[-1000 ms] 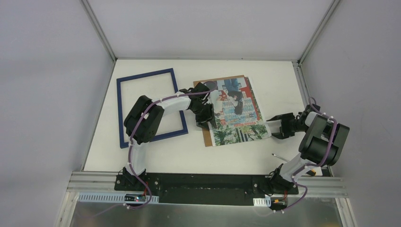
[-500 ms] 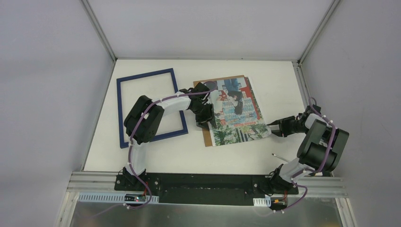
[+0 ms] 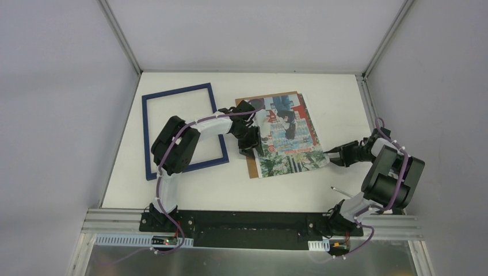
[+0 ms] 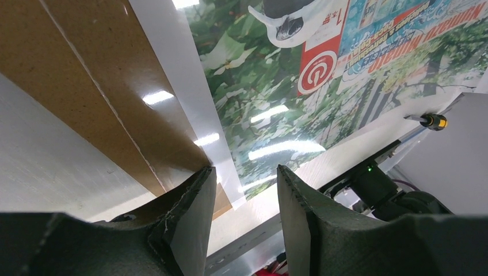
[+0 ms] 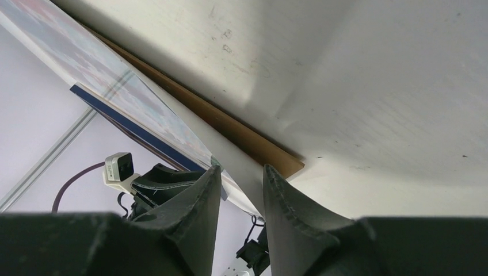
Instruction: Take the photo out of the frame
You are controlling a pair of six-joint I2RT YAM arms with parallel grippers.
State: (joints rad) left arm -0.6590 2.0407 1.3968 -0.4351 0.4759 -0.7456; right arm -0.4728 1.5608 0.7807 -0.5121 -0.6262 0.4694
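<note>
Frame: lying flat on the table's left side, table showing through its opening, apart from the photo.
Photo: resting printed side up over the brown backing board, right of the frame.
Left gripper: sitting at the photo's left edge, fingers narrowly parted, white border showing in the gap.
Right gripper: reaching the photo's near-right corner, fingers narrow, sheet's corner running between them, no pinch showing.
</note>
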